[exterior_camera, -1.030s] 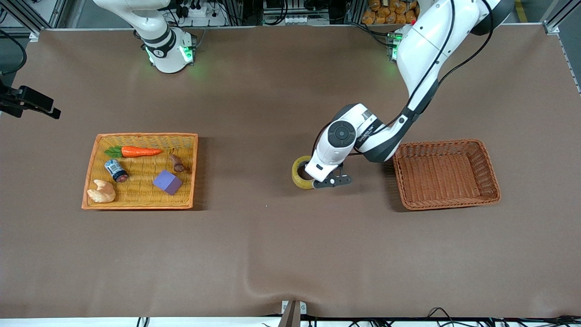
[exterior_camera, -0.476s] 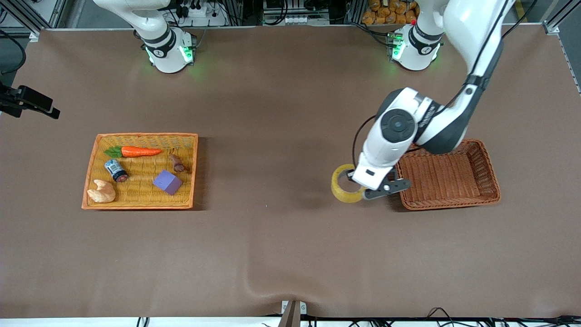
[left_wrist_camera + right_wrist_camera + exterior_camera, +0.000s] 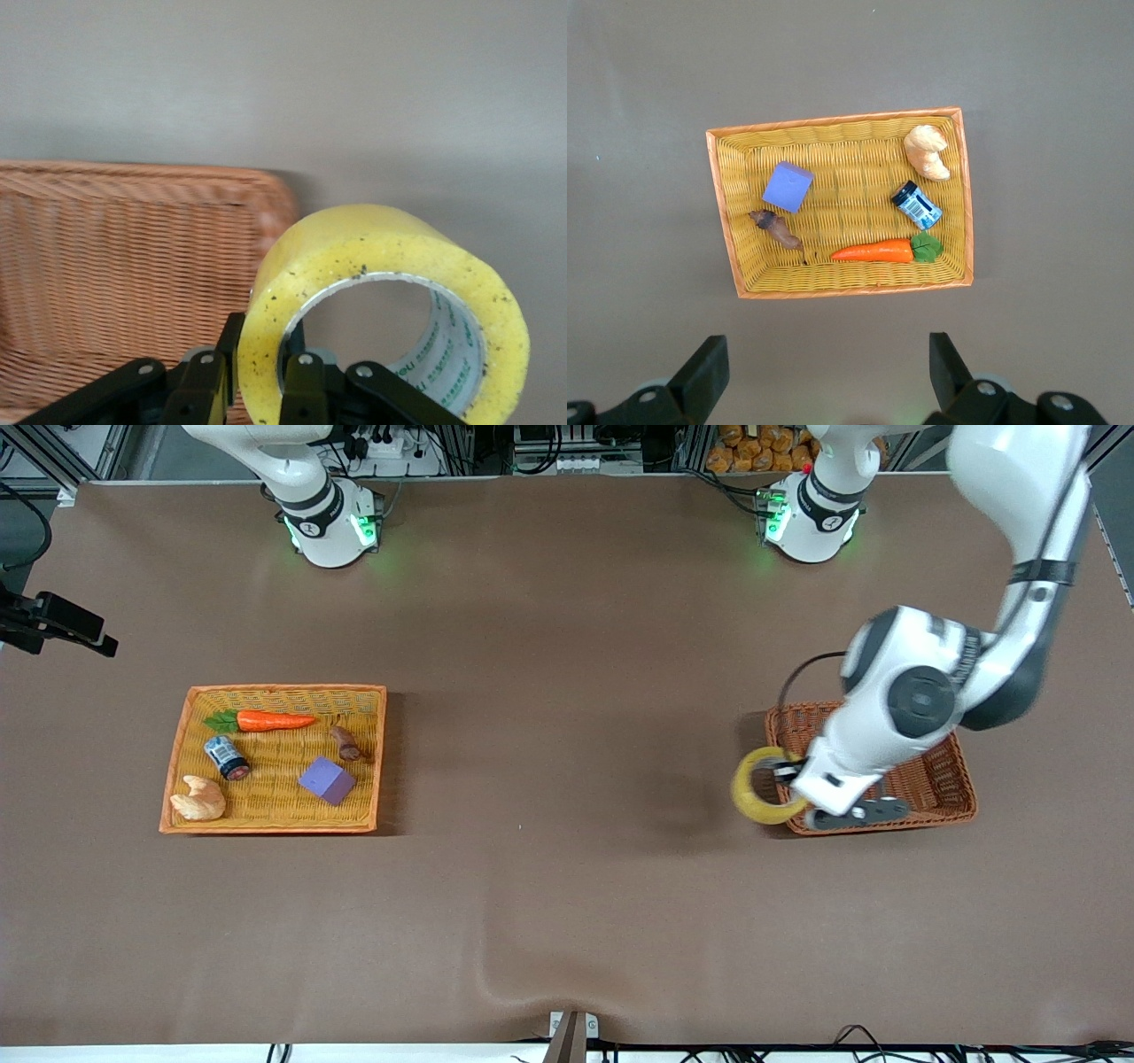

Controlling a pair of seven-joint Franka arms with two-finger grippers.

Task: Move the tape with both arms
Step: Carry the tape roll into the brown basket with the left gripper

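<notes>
My left gripper [image 3: 788,779] is shut on the tape [image 3: 753,802], a yellowish ring with a grey-white core. It holds the tape in the air, flat, over the rim of the brown wicker basket [image 3: 961,779] on the side toward the right arm's end. In the left wrist view the gripper [image 3: 261,376] has one finger inside the ring and one outside, pinching the wall of the tape [image 3: 381,239], with the basket [image 3: 133,266] beside it. My right gripper [image 3: 828,372] is open and empty, high above the table. It is at the left edge of the front view.
A yellow basket [image 3: 275,688] toward the right arm's end holds a carrot [image 3: 270,721], a purple block [image 3: 327,780], a small can [image 3: 227,756], a croissant [image 3: 199,799] and a brown piece [image 3: 345,742]. It also shows in the right wrist view [image 3: 842,119]. The brown basket is empty.
My left arm has carried the tape from mid-table toward the left arm's end, up to the brown basket's rim. The right arm has not moved.
</notes>
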